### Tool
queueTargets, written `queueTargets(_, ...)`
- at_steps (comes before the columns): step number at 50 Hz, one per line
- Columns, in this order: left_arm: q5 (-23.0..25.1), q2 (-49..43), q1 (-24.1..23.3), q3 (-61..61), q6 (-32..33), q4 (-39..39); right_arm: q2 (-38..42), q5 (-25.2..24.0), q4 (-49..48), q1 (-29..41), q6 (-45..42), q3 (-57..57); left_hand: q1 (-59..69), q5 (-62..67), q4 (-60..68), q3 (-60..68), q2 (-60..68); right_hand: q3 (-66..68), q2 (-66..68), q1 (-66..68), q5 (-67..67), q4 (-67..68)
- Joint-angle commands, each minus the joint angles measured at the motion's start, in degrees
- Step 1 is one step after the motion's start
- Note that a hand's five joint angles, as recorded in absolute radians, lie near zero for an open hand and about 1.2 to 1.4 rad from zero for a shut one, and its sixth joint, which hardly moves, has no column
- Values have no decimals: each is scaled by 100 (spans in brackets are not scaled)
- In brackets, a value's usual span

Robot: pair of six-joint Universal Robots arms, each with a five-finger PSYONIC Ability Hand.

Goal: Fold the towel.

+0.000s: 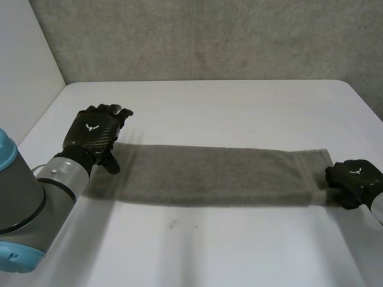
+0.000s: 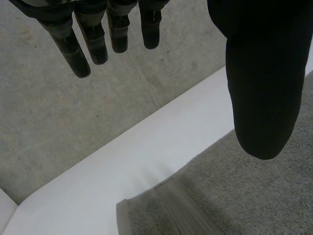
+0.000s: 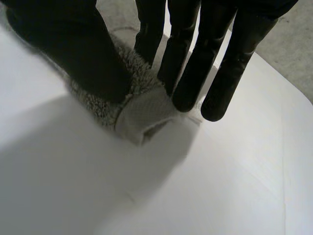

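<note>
Nearest, the left arm (image 1: 24,197) ends in a left hand (image 1: 96,133) with straight, empty fingers (image 2: 73,51) over the left end of a grey towel (image 1: 209,173) stretched across the white table (image 1: 209,107); the right hand (image 1: 353,179) pinches a right-end corner, so grasping looks half done and the left likely must grip next.

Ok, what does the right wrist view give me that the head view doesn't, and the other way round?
Right wrist view: the right hand close up, thumb and fingers pinching the towel, so that its hemmed end bunches up off the table. Head view: the towel's full length, lying as a flat strip across the table, and the left hand at its left end. Both: the right hand on the towel's right end, with the table beneath.
</note>
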Motion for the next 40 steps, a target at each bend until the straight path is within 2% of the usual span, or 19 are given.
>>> queueTargets(1,-9,15,-2,-42,5,0,95,83,4,-244,-331,-138,61,67,83,72,94,1443,1384,2581,1644,1416)
queueTargets(9,-9,85,-2,-77,5,9,51,558,83,-1087,-1210,-683,61,67,83,72,94,1443,1384,2581,1644,1416)
queueTargets(11,-17,120,-2,-77,14,9,7,820,74,-1315,-1630,-928,61,67,83,72,94,1443,1384,2581,1644,1416)
queueTargets(17,-26,191,-2,-86,14,0,-142,1050,92,-1035,-1720,-1210,61,67,83,72,94,1443,1384,2581,1644,1416)
queueTargets(19,-35,269,-2,-112,5,0,-387,1111,83,-230,-1440,-1376,61,67,83,72,94,1443,1384,2581,1644,1416)
queueTargets(20,-35,270,-2,-113,5,0,-388,1112,83,-226,-1439,-1377,61,67,83,72,94,1443,1384,2581,1644,1416)
queueTargets(22,-26,340,-2,-174,5,18,-546,1042,65,509,-1063,-1473,44,51,66,55,77,1443,1384,2581,1644,1416)
queueTargets(23,-26,340,-2,-174,5,18,-546,1041,65,512,-1061,-1474,44,50,66,55,77,1443,1384,2581,1644,1416)
queueTargets(24,-26,366,-2,-183,5,18,-607,1024,30,904,-922,-1526,44,50,66,55,77,1443,1384,2581,1644,1416)
queueTargets(25,-26,366,-2,-183,5,18,-608,1024,30,908,-920,-1526,44,50,66,55,77,1443,1384,2581,1644,1416)
queueTargets(27,-35,393,-2,-192,14,18,-652,1015,-31,1904,-736,-1710,44,50,66,55,77,1443,1384,2581,1644,1416)
queueTargets(28,-35,393,-2,-192,14,18,-652,1015,-31,1910,-736,-1711,44,50,66,55,77,1443,1384,2581,1644,1416)
queueTargets(30,-35,393,-2,-200,14,18,-425,1015,-171,3020,-788,-1904,44,50,66,55,77,1443,1384,2581,1644,1416)
queueTargets(31,-35,393,-2,-200,14,18,-423,1015,-172,3026,-788,-1904,44,50,66,55,77,1443,1384,2581,1644,1416)
queueTargets(32,-35,384,-2,-200,14,18,-223,1015,-250,3531,-788,-2009,44,50,66,55,77,1443,1384,2581,1644,1416)
queueTargets(33,-35,384,-2,-200,14,18,-221,1015,-251,3536,-788,-2010,44,50,66,55,77,1443,1384,2581,1644,1416)
queueTargets(35,-35,384,-2,-209,14,18,225,1006,-313,4358,-780,-2220,44,50,66,55,77,1443,1384,2581,1644,1416)
queueTargets(36,-35,384,-2,-209,14,18,227,1006,-313,4362,-780,-2221,44,50,66,55,77,1443,1384,2581,1644,1416)
queueTargets(40,-35,384,-11,-253,14,18,928,1050,-295,5168,-727,-2458,44,50,66,55,77,1443,1384,2581,1644,1416)
